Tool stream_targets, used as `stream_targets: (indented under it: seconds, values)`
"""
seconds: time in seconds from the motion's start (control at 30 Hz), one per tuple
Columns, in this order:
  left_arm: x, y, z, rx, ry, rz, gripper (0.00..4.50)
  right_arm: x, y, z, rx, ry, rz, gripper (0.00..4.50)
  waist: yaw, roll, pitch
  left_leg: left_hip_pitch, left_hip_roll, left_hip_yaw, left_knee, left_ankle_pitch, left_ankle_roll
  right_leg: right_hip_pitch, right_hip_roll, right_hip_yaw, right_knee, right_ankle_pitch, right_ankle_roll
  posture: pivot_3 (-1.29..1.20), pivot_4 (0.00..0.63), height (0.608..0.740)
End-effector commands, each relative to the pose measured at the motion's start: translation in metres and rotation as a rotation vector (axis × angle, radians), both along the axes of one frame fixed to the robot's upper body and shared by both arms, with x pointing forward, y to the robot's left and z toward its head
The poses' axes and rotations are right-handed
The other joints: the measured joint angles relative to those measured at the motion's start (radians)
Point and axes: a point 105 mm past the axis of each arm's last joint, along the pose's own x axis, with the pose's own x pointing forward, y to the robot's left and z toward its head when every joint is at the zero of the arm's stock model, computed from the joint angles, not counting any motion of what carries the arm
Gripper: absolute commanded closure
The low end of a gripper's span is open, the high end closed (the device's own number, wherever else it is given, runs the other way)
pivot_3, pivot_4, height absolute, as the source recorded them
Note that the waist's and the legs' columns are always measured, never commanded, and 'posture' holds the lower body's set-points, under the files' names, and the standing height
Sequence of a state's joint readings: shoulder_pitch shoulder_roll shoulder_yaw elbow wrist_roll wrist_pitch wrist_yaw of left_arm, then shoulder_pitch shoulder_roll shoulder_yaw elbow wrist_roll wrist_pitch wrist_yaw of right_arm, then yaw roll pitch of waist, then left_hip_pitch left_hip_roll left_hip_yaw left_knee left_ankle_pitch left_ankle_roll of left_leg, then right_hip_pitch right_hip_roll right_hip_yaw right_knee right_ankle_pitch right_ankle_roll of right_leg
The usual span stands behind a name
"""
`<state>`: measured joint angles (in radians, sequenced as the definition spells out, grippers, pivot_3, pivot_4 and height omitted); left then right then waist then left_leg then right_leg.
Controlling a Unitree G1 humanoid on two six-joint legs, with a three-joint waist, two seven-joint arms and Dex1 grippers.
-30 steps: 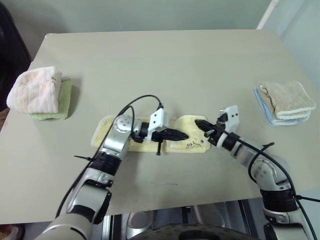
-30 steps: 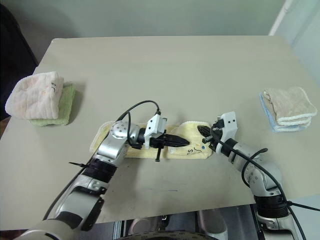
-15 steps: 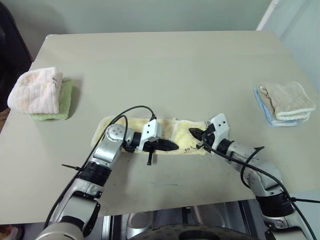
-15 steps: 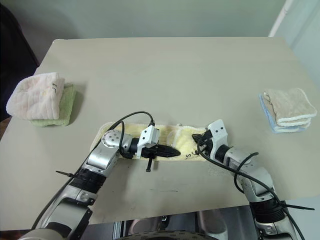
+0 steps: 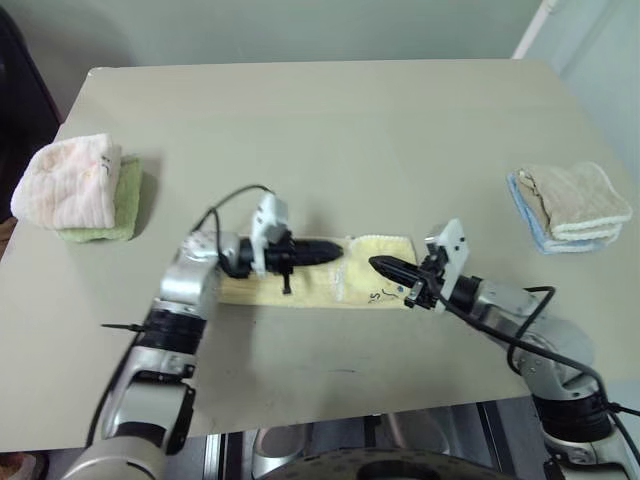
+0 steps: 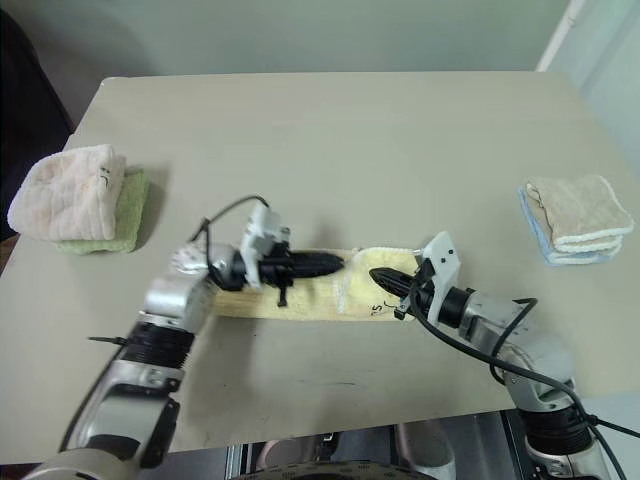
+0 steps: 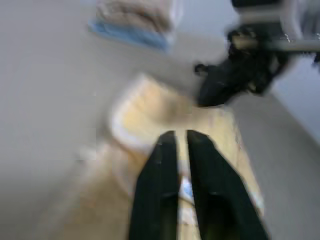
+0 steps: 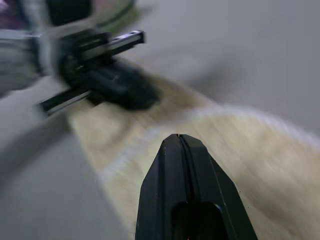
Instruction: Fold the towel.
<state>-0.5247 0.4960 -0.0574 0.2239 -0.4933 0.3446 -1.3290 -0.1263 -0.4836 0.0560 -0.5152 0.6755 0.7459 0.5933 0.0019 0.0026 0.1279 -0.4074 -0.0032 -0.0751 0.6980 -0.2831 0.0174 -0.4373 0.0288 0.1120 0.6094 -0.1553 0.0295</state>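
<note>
Beige counter [image 5: 400, 130] with a smooth matte top, pale green-grey wall behind the far edge. Lying flat near the middle of the front edge is the towel [image 5: 330, 285], pale yellow terry, a long strip running along that edge with a whitish stitched border and a few dark handwritten squiggles near its right end. That right end is doubled back on itself, so you get a rounded lump of cloth there.

Left hand [image 5: 335, 249] hovers level over the towel's middle, pointing right. The head views don't really settle its fingers, but the left wrist view shows the two black tapered fingers [image 7: 157, 195] with a thin slit between them, slightly apart and nothing in the gap. Right hand [image 6: 378, 276] points left at the folded end; in the right wrist view its fingers [image 8: 187, 200] are pressed tight together into one black wedge, no cloth pinched as far as I can see. That same view picks up the fuzzy loop texture of the terry.

Over by the left edge, a pink-white folded towel [image 5: 65, 182] sits on a green cloth [image 5: 120, 215]. By the right edge, a beige folded towel [image 5: 575, 198] sits on a light blue one [image 5: 528, 222].
</note>
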Motion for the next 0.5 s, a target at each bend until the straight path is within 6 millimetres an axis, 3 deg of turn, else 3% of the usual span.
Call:
stream_targets:
  seconds: [0.03, 0.13, 0.3, 0.47, 0.5]
  values:
    - [-0.004, 0.008, 0.040, -0.150, 0.035, -0.033, 2.84, -0.004, 0.001, 0.018, 0.028, -0.039, 0.046, 4.32, 0.000, 0.000, 0.000, 0.000, 0.000, 0.000, 0.000, 0.000, 0.000, 0.000, 0.000, 0.000, 0.000, 0.000, 0.000, 0.00, 0.150, 0.740]
    - [-0.010, 0.023, 0.065, -0.238, 0.100, -0.035, 1.76, -0.004, 0.002, 0.028, 0.050, -0.055, 0.071, 3.58, 0.000, 0.000, 0.000, 0.000, 0.000, 0.000, 0.000, 0.000, -0.001, 0.000, 0.000, 0.001, 0.000, 0.000, 0.000, 0.00, 0.150, 0.740]
    - [-0.012, 0.051, 0.067, -0.219, 0.182, 0.067, 0.06, -0.011, 0.007, 0.039, 0.061, -0.068, 0.137, 1.94, 0.000, 0.000, 0.000, 0.001, 0.001, 0.000, -0.001, 0.002, -0.003, -0.001, 0.000, 0.000, 0.001, -0.002, -0.001, 0.00, 0.150, 0.740]
    - [-0.018, 0.092, 0.071, -0.226, 0.244, 0.212, 0.00, -0.017, 0.010, 0.041, 0.045, -0.065, 0.207, 0.13, -0.005, 0.000, 0.000, 0.001, 0.001, 0.000, -0.001, 0.002, -0.004, -0.001, 0.001, 0.001, 0.001, -0.004, -0.002, 0.00, 0.150, 0.740]
    - [-0.020, 0.102, 0.070, -0.224, 0.268, 0.246, 0.00, -0.018, 0.011, 0.041, 0.045, -0.062, 0.219, 0.05, -0.004, 0.000, 0.000, 0.001, 0.001, 0.000, -0.001, 0.003, -0.005, -0.001, 0.001, 0.001, 0.001, -0.004, -0.002, 0.00, 0.150, 0.740]
